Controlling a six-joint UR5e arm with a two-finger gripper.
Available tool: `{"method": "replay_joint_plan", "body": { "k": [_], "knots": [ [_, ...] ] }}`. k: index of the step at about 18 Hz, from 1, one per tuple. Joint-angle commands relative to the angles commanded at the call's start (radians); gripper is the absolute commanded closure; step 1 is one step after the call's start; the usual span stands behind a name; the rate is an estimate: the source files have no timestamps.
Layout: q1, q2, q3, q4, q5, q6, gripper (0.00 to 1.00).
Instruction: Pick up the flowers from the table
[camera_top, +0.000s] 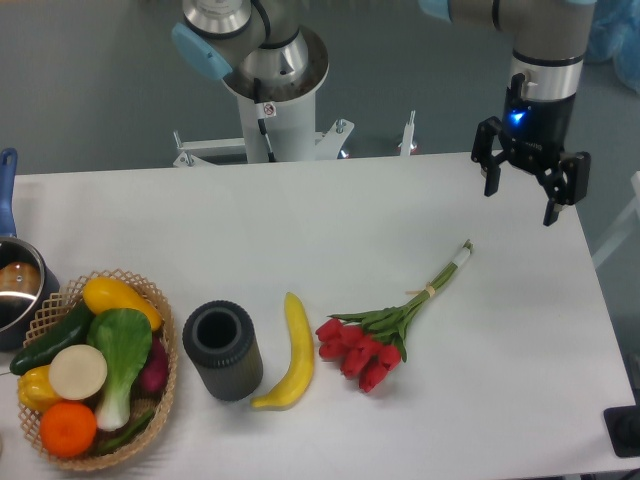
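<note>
The flowers (375, 340), a bunch of red tulips with green leaves and thin tied stems, lie flat on the white table (330, 220) right of centre. Their heads point to the lower left and the stems run up to the right, ending near the table's middle right. My gripper (522, 202) hangs open above the table's far right corner, well up and to the right of the stem ends. Nothing is between its fingers.
A yellow banana (291, 355) lies just left of the tulip heads. A dark grey cylinder cup (222, 350) stands left of it. A wicker basket (160, 345) of vegetables and a pot (15, 290) sit at the left edge. The robot base (270, 90) stands behind the table.
</note>
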Motion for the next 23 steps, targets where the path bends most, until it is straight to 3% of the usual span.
{"method": "replay_joint_plan", "body": {
  "k": [10, 12, 16, 23],
  "knots": [
    [-0.017, -0.002, -0.026, 0.027, -0.005, -0.006, 0.0],
    [-0.021, 0.0, -0.057, 0.054, -0.064, -0.056, 0.0],
    [-0.009, -0.005, -0.077, 0.064, -0.223, -0.288, 0.0],
    [-0.006, -0.015, -0.094, 0.078, -0.356, -0.321, 0.0]
  ]
}}
